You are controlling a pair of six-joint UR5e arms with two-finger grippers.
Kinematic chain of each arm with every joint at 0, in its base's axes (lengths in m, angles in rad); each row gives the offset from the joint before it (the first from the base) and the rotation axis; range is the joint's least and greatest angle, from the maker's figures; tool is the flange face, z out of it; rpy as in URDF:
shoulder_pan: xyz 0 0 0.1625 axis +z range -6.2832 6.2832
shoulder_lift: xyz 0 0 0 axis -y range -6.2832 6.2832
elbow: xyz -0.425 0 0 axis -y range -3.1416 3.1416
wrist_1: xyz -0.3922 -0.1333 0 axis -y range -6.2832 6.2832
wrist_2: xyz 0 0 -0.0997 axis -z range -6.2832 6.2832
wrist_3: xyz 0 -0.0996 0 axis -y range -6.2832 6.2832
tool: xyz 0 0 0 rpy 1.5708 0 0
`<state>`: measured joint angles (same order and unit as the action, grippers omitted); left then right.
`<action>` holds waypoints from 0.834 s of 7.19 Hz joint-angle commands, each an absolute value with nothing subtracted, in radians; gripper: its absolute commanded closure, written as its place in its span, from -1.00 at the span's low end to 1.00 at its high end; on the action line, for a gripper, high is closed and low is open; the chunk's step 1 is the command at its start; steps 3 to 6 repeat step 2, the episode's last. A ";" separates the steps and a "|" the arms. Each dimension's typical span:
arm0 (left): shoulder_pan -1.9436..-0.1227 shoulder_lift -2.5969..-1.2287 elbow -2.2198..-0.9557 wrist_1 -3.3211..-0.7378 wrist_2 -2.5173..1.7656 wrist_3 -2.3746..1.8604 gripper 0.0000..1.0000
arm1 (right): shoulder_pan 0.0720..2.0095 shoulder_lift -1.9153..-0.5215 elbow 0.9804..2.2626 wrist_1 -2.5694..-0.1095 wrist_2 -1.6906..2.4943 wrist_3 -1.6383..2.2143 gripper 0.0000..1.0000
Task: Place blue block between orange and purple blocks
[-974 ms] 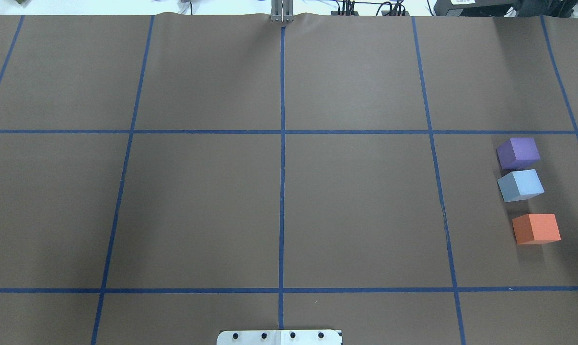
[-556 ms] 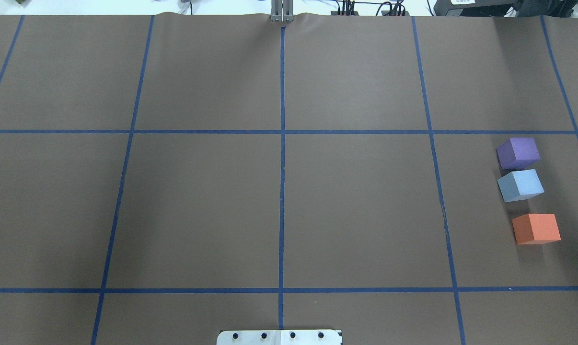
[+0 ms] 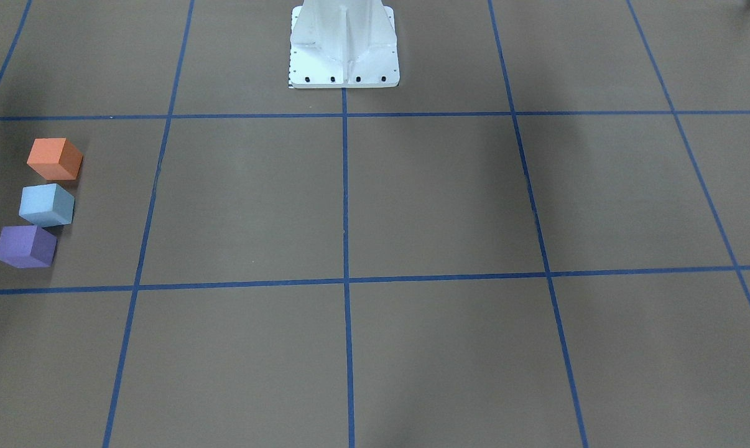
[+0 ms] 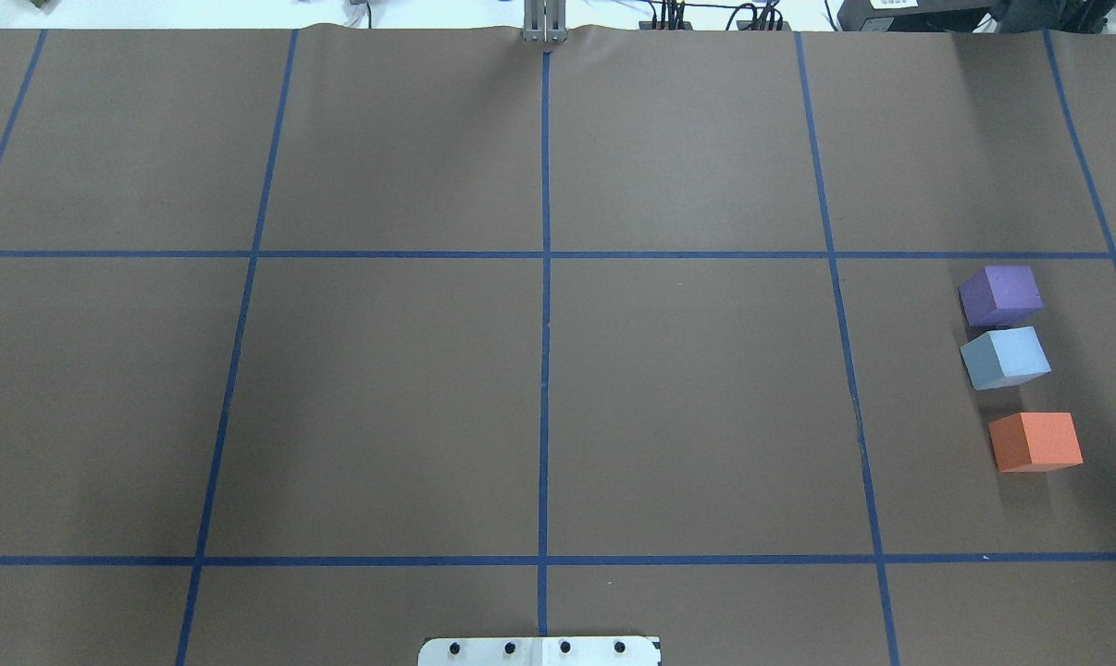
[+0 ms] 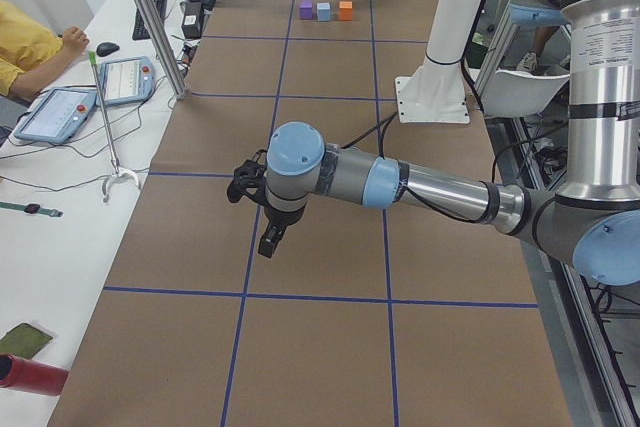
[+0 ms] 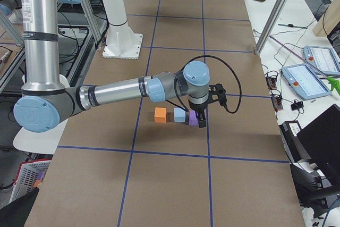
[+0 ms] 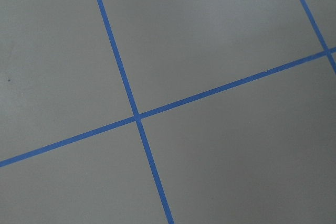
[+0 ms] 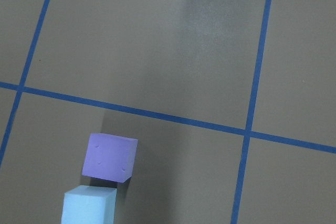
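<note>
The blue block [image 4: 1006,357] sits on the table in a row between the purple block [image 4: 1002,294] and the orange block [image 4: 1036,441], close to the purple one and with a gap to the orange one. The front view shows the same row: orange [image 3: 54,158], blue [image 3: 46,205], purple [image 3: 25,246]. The right wrist view shows the purple block [image 8: 110,157] and part of the blue block [image 8: 88,205]. My right gripper [image 6: 201,122] hangs over bare table, off to one side of the purple block [image 6: 193,118]. My left gripper [image 5: 270,242] is over bare table. I cannot tell whether either is open.
The brown table cover carries a grid of blue tape lines [image 4: 545,324]. The robot's white base [image 3: 344,43] stands at the near middle edge. Tablets [image 5: 60,112] and an operator are on a side desk beyond the far edge.
</note>
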<state>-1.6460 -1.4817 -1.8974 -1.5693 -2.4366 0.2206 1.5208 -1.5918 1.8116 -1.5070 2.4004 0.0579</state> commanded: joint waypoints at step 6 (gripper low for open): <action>-1.646 -1.480 -1.921 -1.565 -2.457 0.219 -1.00 | 1.520 -1.589 1.784 -1.505 2.416 0.057 -1.00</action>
